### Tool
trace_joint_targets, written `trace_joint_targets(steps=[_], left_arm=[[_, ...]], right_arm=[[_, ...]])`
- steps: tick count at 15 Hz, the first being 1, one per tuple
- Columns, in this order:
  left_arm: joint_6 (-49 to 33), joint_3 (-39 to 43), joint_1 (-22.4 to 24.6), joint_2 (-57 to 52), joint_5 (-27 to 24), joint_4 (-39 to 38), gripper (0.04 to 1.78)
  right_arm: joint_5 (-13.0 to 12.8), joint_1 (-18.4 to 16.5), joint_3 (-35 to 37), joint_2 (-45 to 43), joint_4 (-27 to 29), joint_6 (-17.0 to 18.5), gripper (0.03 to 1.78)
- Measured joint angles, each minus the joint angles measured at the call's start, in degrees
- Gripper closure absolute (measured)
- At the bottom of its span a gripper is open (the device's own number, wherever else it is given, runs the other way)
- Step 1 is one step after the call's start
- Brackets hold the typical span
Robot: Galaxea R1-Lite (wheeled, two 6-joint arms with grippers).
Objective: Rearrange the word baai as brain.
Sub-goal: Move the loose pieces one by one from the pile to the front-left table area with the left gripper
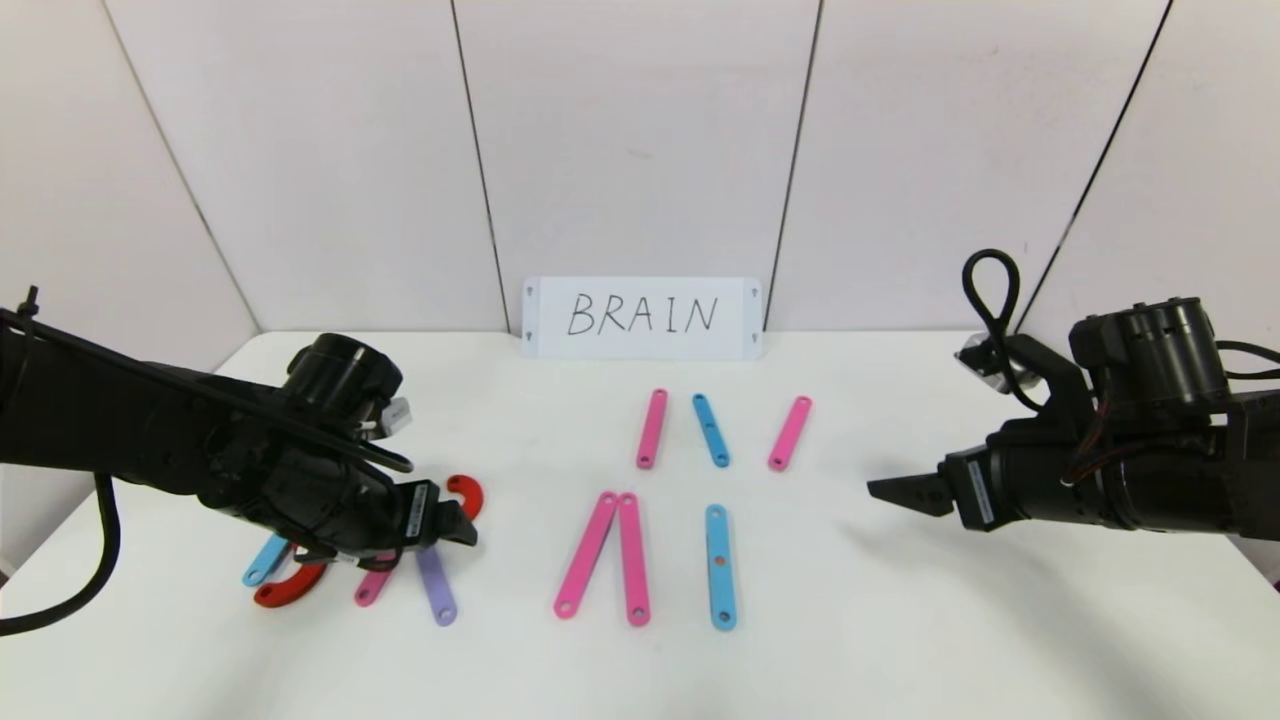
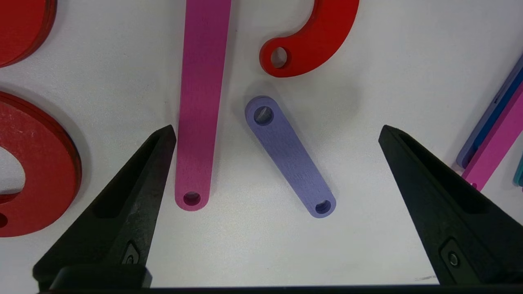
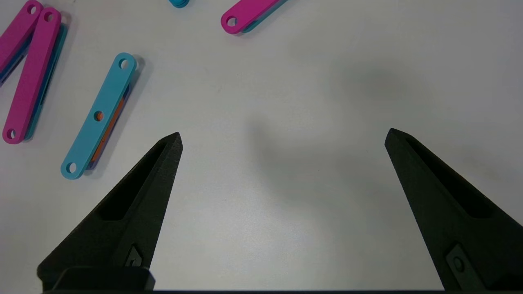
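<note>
Flat holed letter pieces lie on the white table. My left gripper (image 1: 462,527) is open above the left group: a purple bar (image 1: 437,588), a pink bar (image 1: 372,587), a blue bar (image 1: 264,562) and red curves (image 1: 466,491) (image 1: 290,590). In the left wrist view the purple bar (image 2: 289,156) lies slanted between my jaws, the pink bar (image 2: 200,102) beside one finger (image 2: 135,196), a red curve (image 2: 314,38) beyond. Two pink bars (image 1: 588,553) (image 1: 633,558) lie side by side at centre, a blue bar (image 1: 720,566) beside them. My right gripper (image 1: 893,491) is open, empty.
A white card with handwritten BRAIN (image 1: 642,317) leans on the back wall. Three short bars, pink (image 1: 652,428), blue (image 1: 711,430) and pink (image 1: 790,432), lie in a row in front of it. The right wrist view shows bare table between the jaws and the blue bar (image 3: 98,116).
</note>
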Motion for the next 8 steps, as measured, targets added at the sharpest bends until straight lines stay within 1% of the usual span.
trace_joint_targets(steps=[8], left_arm=[[-0.46,-0.26,-0.17,-0.06,-0.30,0.15,0.08]], right_arm=[[-0.04,0.00,0.00,0.16,0.00,0.00,0.07]])
